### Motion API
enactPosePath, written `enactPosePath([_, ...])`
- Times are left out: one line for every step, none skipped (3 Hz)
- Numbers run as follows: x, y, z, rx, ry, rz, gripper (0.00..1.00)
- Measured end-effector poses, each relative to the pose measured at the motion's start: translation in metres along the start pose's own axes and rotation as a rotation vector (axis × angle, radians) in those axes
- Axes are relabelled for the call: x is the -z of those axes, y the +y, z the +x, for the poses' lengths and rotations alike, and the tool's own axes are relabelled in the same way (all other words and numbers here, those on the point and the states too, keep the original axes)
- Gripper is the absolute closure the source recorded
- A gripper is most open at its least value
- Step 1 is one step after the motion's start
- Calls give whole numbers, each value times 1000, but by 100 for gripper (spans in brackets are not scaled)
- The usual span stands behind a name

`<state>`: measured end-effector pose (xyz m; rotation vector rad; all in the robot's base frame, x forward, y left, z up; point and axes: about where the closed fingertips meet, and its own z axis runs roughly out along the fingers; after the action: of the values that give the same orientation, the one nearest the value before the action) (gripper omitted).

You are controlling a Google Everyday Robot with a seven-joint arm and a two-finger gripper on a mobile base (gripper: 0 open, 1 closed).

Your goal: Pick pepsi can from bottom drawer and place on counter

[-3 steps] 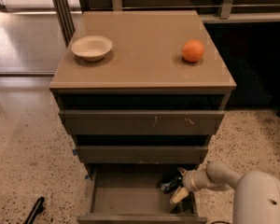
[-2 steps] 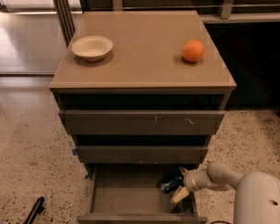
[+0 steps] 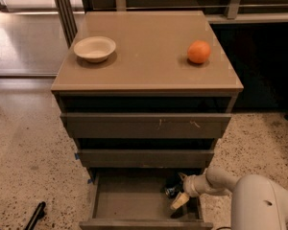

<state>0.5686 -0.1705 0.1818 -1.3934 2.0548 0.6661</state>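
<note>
Pale claw (image 3: 178, 190) in shallow boxy bottom drawer (image 3: 129, 200), beside dark pepsi can (image 3: 170, 191)

Tabletop (image 3: 149, 71), glossy tan, carried cream bowl (image 3: 94, 48) left, orange (image 3: 199, 51) right, well apart. Open bottom drawer (image 3: 129, 202) held pepsi can (image 3: 170, 191); gripper (image 3: 179, 189) was beside it.

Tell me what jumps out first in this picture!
The bright orange sits on the right of the counter, with a cream bowl on the left. Down low, the bottom drawer stands open, and the robot's gripper reaches into its right side, right by a dark can.
</note>
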Motion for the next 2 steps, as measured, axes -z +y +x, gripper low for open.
enactPosePath([-17, -3, -1, 13, 3, -21, 0])
enactPosePath([-29, -6, -2, 24, 11, -39, 0])
